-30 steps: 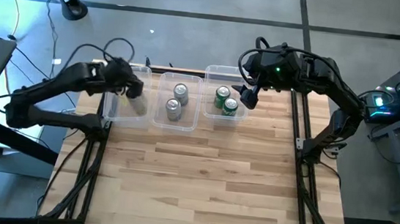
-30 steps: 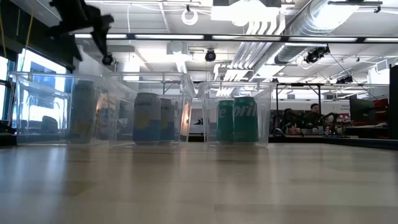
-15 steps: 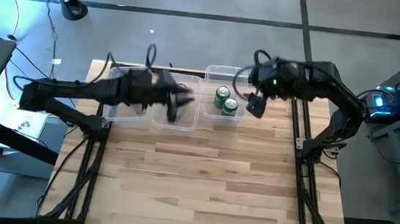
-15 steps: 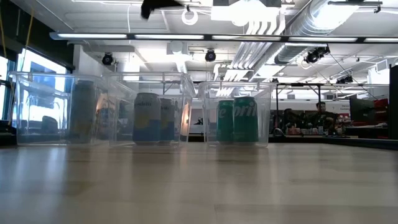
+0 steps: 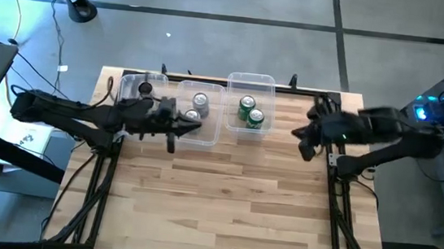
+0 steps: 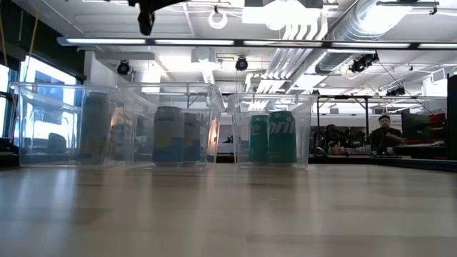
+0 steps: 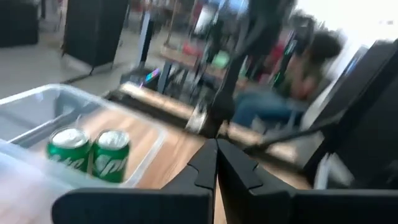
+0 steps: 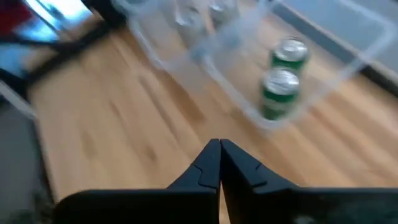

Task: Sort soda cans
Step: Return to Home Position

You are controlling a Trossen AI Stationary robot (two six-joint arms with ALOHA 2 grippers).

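Left gripper (image 5: 171,136), closed on nothing, hangs over the near rim of the middle bin (image 5: 204,142) — soda cans (image 5: 246,106) upright just beyond it — while the right gripper (image 5: 303,142), also closed and empty, sits apart to their right.

Table (image 5: 222,206) front bare, open passage; three bins (image 5: 251,77) (soda cans (image 5: 247,105) inside) line far edge; left arm (image 5: 84,115) apparently overhangs leftmost.

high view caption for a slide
soda cans sorted into three clear bins, left gripper and right gripper shut, empty
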